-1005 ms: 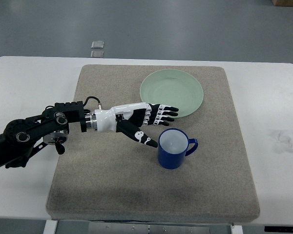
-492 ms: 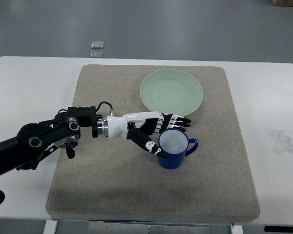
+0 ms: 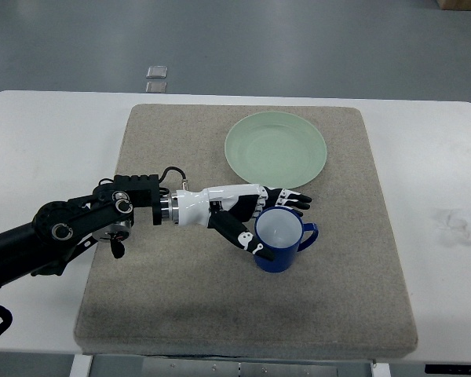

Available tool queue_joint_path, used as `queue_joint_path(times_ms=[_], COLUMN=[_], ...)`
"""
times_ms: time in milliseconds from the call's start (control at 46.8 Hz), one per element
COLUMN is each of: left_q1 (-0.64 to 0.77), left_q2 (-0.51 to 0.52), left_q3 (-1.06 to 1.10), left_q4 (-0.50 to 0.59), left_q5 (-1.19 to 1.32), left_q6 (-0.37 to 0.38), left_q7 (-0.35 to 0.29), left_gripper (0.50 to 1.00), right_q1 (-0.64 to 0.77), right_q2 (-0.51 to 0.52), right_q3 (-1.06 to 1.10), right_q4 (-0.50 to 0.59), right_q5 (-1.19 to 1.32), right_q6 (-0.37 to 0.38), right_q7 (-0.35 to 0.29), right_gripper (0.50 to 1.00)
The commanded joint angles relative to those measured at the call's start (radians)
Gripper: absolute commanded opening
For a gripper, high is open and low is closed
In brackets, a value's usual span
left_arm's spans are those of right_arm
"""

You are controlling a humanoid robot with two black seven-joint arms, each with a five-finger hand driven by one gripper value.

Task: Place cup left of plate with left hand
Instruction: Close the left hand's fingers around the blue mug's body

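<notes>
A blue cup (image 3: 280, 242) with a white inside stands upright on the beige mat (image 3: 180, 290), its handle pointing right. It sits just in front of the pale green plate (image 3: 275, 149), which lies at the mat's far side. My left hand (image 3: 261, 216) reaches in from the left and is open around the cup's left side. Its fingers (image 3: 286, 197) lie along the far rim and the thumb (image 3: 243, 234) is by the near left wall. The cup still rests on the mat. The right arm does not show.
The mat lies on a white table (image 3: 447, 181). Two small grey squares (image 3: 157, 77) sit on the floor beyond the table's far edge. Bare mat stretches left of the plate and in front of the cup.
My left hand slid right and a little nearer until its fingers and thumb were around the cup's left side. Cup and plate stayed where they were.
</notes>
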Motion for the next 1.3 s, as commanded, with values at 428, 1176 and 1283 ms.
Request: queue_joint_path(times_ms=[428, 1176, 1283], left_q1=[-0.001, -0.006, -0.008], left_q2=[-0.023, -0.022, -0.023], left_q3=[0.017, 0.02, 0.02], left_q4=[0.012, 0.012, 0.012], left_q5=[0.0, 0.0, 0.0], left_q6=[0.0, 0.0, 0.0], left_q7=[0.0, 0.0, 0.0], left_gripper=[0.999, 0.943, 0.896], right_q1=[0.0, 0.0, 0.0], right_q2=[0.0, 0.0, 0.0], right_q3=[0.0, 0.0, 0.0], right_q4=[0.0, 0.0, 0.0], right_q5=[0.0, 0.0, 0.0], right_q6=[0.0, 0.0, 0.0], right_q7=[0.0, 0.0, -0.001], right_gripper=[0.932, 0.932, 0.932])
